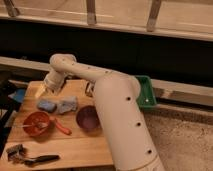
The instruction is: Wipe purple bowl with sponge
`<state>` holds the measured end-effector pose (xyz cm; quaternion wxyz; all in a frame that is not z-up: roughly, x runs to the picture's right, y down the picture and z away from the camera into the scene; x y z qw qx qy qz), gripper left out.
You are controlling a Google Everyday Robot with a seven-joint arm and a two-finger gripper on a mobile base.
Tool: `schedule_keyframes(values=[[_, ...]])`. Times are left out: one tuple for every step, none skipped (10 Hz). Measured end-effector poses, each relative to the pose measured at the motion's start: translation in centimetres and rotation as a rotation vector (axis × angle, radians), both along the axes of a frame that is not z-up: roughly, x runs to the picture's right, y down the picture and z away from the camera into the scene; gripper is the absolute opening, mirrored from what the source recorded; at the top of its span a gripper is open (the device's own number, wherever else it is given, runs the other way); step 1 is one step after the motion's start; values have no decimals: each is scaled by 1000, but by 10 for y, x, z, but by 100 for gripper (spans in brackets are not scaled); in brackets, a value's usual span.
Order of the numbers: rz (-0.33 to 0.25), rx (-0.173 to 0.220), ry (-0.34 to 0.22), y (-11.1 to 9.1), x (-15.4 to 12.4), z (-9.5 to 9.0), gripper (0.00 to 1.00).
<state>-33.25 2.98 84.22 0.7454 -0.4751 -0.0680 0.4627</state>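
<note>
1. the gripper (pixel 46 90) hangs over the back left part of the wooden table (pixel 85 150), jaws spread, with nothing between them.
2. the blue sponge (pixel 46 105) lies on the table just in front of the gripper, apart from it.
3. a flat grey-blue cloth (pixel 67 105) lies just beside the sponge, on its right in the view.
4. the purple bowl (pixel 88 119) sits upright near the cloth, partly hidden by the white arm (pixel 117 110).
5. an orange-red bowl (pixel 36 124) holds a utensil with a thin pale handle (pixel 62 127).
6. a black tool (pixel 37 159) lies at the table's front edge.
7. a green bin (pixel 148 92) shows behind the arm.
</note>
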Motion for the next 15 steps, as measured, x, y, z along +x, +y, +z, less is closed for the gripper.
schedule_keyframes(values=[[-34,6,16,4,-6,3,72],[-64,20,47,7,-8,7,72],[-85,35,76,9,-9,11,72],[-87,44,86,8,-9,12,72],[-84,46,89,7,-7,13,72],[-84,47,91,7,-6,14,72],[-86,47,90,7,-7,13,72],[-86,46,89,8,-8,13,72],[-80,47,87,8,-8,14,72],[-69,46,87,9,-9,20,72],[-60,42,88,13,-13,28,72],[-59,36,88,19,-18,36,72],[-60,30,93,23,-19,42,72],[-62,25,95,26,-19,45,72],[-64,20,100,29,-20,47,72]])
